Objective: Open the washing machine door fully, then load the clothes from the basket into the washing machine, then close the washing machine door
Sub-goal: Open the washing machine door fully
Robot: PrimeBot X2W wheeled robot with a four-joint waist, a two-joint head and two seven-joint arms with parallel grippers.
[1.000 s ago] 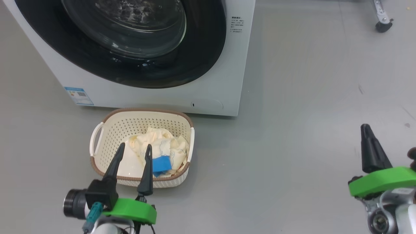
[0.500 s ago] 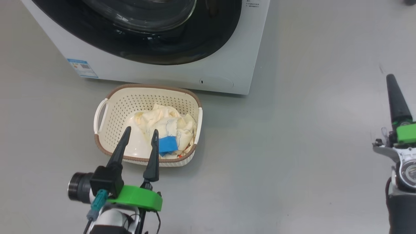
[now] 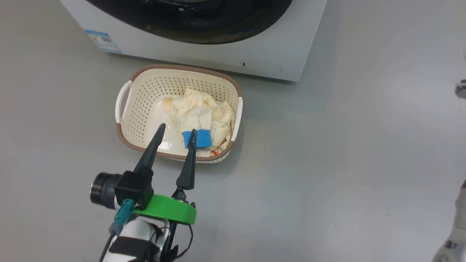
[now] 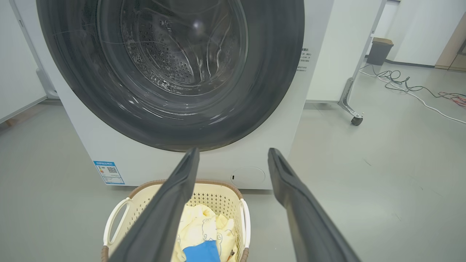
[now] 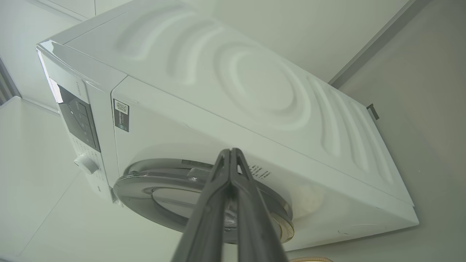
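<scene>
Unreadably small, blue sticker [image 4: 109, 173] marks washing machine [image 4: 153, 163] front.

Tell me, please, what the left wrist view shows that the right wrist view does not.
The left wrist view, unlike the right wrist view, shows the clothes lying in the basket, the blue sticker, the steel drum behind the glass, and the open left tool. The right wrist view instead shows the control knob, a ribbed white panel and the shut right tool. Both show the washing machine with the washing machine door slightly ajar.
</scene>
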